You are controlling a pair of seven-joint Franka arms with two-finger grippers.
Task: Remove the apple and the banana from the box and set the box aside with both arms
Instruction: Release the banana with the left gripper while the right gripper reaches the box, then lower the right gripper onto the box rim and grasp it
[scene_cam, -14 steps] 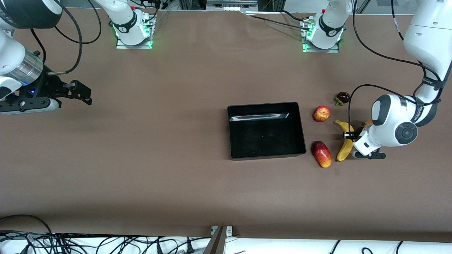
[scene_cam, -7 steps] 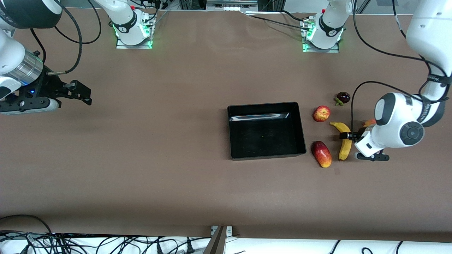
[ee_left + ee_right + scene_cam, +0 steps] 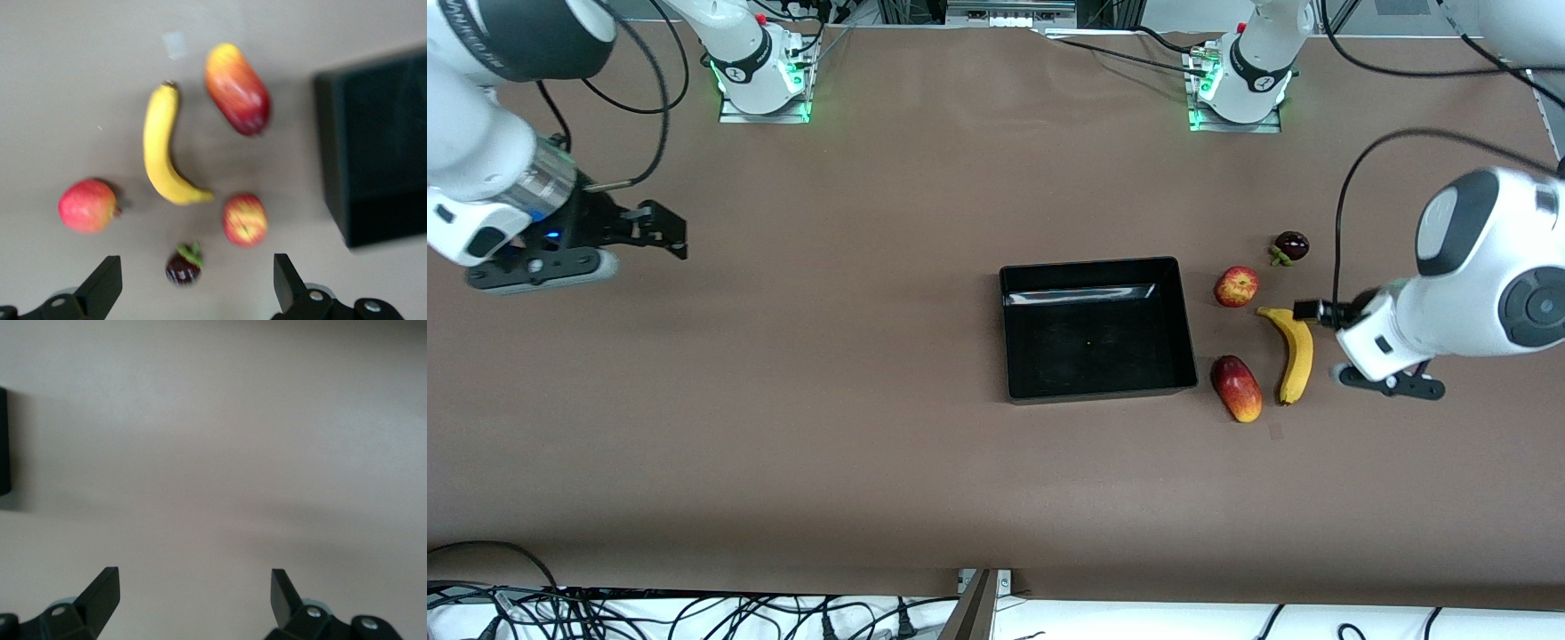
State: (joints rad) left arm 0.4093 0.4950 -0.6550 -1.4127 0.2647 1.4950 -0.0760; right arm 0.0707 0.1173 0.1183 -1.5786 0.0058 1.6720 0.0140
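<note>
the box (image 3: 1098, 329) sits empty on the table, and both fruits are already out of it: the apple (image 3: 1236, 286) lies just beside the box's wall toward the left arm's end, and the banana (image 3: 1294, 354) lies on the table a little nearer the front camera than the apple, beside the mango-like fruit (image 3: 1237, 388). so the unloading looks done — what is left, by my reading, is the two-armed shift of the box, not yet begun, since neither gripper is at its walls.

the left gripper (image 3: 1385, 384) hangs over the table close to the banana, fingers spread wide with nothing between them; in its wrist view the banana, the apple (image 3: 245, 220), a pink-red fruit (image 3: 87, 205) and a small dark fruit (image 3: 183, 267) all lie ahead of the fingertips (image 3: 103, 283), apart from them. the right gripper (image 3: 660, 236) is over bare table well apart from the box, fingers also apart and empty.

compared with a second ago, the left gripper was shut on the banana's middle; now it has let go and risen away, and the banana rests a touch straighter. the right arm has edged slightly toward the box.
</note>
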